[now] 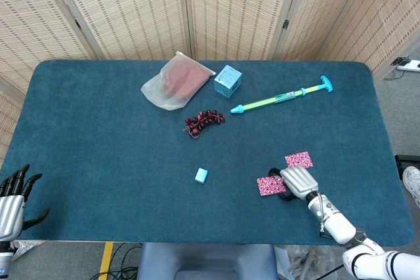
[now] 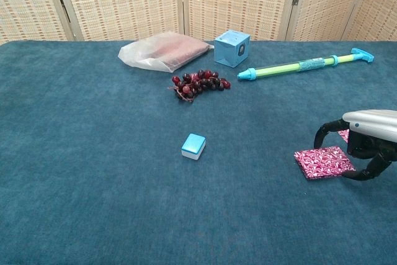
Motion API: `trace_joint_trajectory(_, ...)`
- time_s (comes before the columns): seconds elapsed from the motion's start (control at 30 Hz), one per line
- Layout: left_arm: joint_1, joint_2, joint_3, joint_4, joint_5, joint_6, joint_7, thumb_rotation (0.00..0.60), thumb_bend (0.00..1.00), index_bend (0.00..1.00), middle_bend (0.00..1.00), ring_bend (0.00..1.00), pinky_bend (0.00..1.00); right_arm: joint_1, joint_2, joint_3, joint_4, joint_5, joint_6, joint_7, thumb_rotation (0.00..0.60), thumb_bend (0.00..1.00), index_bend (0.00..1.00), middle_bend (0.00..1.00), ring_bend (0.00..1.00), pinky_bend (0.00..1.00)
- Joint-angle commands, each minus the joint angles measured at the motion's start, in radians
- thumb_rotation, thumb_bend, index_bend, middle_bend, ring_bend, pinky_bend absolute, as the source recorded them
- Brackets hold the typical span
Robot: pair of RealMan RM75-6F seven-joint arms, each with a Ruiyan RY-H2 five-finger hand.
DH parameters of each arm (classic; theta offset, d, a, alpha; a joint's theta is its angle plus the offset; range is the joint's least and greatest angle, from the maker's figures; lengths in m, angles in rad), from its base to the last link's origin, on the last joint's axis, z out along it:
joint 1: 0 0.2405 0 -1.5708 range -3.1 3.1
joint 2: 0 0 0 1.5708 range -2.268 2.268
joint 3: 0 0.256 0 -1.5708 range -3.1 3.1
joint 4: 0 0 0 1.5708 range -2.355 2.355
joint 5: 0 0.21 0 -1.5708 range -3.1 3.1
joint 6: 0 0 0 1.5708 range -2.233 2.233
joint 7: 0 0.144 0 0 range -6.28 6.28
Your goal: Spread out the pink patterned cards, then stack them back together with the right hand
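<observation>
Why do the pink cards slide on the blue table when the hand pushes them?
The pink patterned cards look thin and flat, so they are probably very light and slide easily under the right hand. Lying flat on the fuzzy-looking table, they could be hard to lift. They may also bend.

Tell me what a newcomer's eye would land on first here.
Probably the right hand at the table's near right, fingers arched over a pink patterned card pile, with another pink card lying apart just beyond. Next, the long green-and-blue water squirter at far right and the dark grapes mid-table.
</observation>
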State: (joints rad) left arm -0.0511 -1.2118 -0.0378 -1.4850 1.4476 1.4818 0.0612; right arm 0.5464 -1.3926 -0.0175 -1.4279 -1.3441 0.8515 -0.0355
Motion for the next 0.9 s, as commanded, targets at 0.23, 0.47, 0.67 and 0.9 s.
trace_joint_trajectory(0.23,0.001,0.001,0.0,-0.003,-0.002,0.0,0.004,0.6,0.26,0.2,0.04,0.05,0.13,0.018,-0.001,-0.007,0.027,-0.03,-0.032,0.029,0.6,0.33,0.34,1.0,1.0,1.0)
trace_joint_trajectory(0.47,-0.001,0.001,-0.001,-0.006,-0.002,-0.004,0.007,0.6,0.26,0.2,0.04,0.05,0.13,0.018,-0.007,-0.009,0.046,-0.036,-0.033,0.035,0.6,0.33,0.34,1.0,1.0,1.0)
trace_joint_trajectory(0.67,-0.003,0.001,-0.002,-0.008,-0.002,-0.006,0.01,0.6,0.26,0.2,0.04,0.05,0.13,0.015,-0.007,-0.007,0.048,-0.043,-0.023,0.038,0.6,0.32,0.34,1.0,1.0,1.0)
trace_joint_trajectory(0.9,-0.005,0.001,-0.003,-0.009,-0.003,-0.007,0.013,0.6,0.26,0.2,0.04,0.05,0.13,0.015,-0.005,-0.007,0.049,-0.046,-0.025,0.043,0.6,0.32,0.34,1.0,1.0,1.0)
